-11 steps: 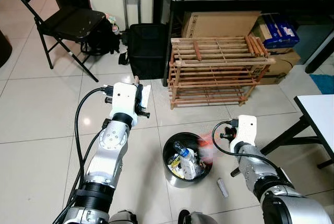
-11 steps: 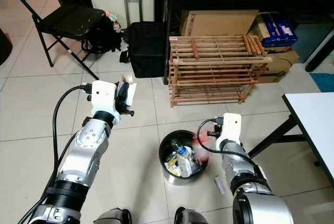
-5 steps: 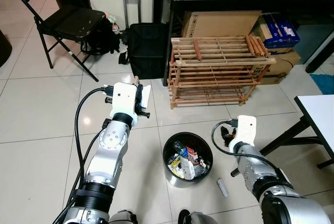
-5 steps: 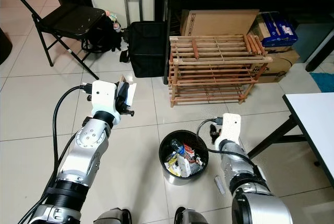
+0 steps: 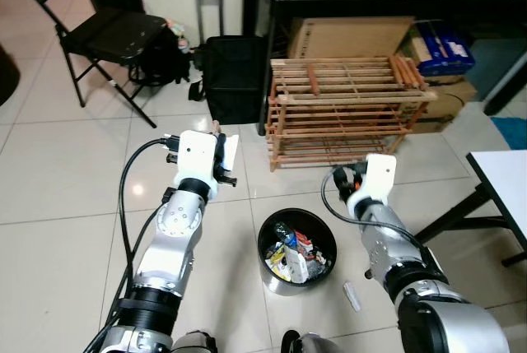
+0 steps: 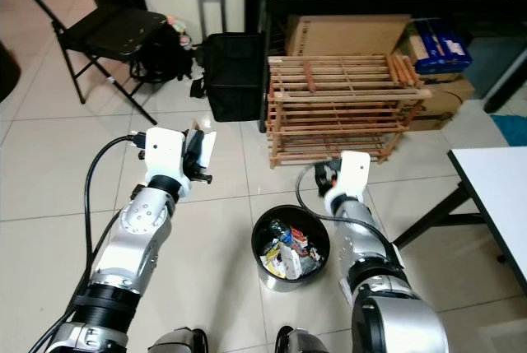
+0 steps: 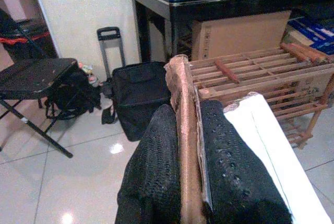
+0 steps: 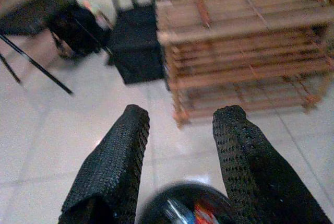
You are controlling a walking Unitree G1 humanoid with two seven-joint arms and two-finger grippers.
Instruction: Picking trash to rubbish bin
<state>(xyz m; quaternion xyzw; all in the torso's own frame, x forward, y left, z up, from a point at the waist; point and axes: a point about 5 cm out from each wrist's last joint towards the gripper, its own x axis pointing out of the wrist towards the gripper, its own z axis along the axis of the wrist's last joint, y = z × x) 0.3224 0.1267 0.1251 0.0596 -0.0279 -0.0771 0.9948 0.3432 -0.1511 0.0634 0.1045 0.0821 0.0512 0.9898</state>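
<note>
Two grippers are up over the tiled floor [image 5: 66, 180]. Left gripper [image 7: 190, 145], raised beside the black bag [image 5: 233, 77], is clenched on a flat piece of cardboard [image 7: 183, 130] with white paper [image 7: 271, 145] against one finger. Right gripper [image 8: 180, 156] hangs with fingers spread and nothing between them, just above the bin [image 5: 272, 277], near the wooden rack [image 5: 350, 110]. Inside the bin lies mixed trash [image 5: 296, 256]; a small white scrap [image 5: 352, 295] sits on the floor beside it.

From my seat I see the rubbish bin [image 6: 290, 248] on the tiled floor [image 6: 49, 172], full of wrappers, with my right gripper [image 6: 327, 177] raised just beyond it near the wooden rack [image 6: 346, 106], while my left gripper [image 6: 198, 151] clasps white-and-brown trash [image 6: 206, 144].
</note>
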